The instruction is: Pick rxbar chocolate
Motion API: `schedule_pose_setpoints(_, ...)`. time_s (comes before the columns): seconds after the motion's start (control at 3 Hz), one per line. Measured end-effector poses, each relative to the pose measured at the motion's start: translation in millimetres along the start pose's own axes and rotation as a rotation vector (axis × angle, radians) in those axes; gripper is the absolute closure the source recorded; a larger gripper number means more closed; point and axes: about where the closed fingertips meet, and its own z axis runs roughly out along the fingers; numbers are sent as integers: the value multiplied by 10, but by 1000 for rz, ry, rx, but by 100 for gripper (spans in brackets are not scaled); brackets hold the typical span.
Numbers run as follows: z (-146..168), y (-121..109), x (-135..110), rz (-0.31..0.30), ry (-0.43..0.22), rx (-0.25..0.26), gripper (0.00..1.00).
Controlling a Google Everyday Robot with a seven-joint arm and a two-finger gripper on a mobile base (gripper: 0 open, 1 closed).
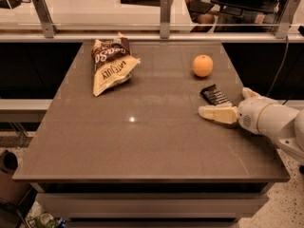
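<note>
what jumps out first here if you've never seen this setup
The white arm's end effector is low over the right edge of the brown table, just in front of the small black rxbar chocolate. A bright orange sits alone behind the bar. A crumpled brown-and-cream chip bag lies at the far left.

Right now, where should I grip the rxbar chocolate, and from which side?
Grip the rxbar chocolate across its narrow width, near mid-length, coming in nearly level from the right: it lies flat on the table, turned diagonally, and can be taken from the side. The gripper is low beside its near long edge.
</note>
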Motion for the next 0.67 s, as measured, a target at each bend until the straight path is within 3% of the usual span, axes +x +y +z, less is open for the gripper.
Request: schedule_pose_setpoints(0.67,-27,-3,-64,0,0,0,88)
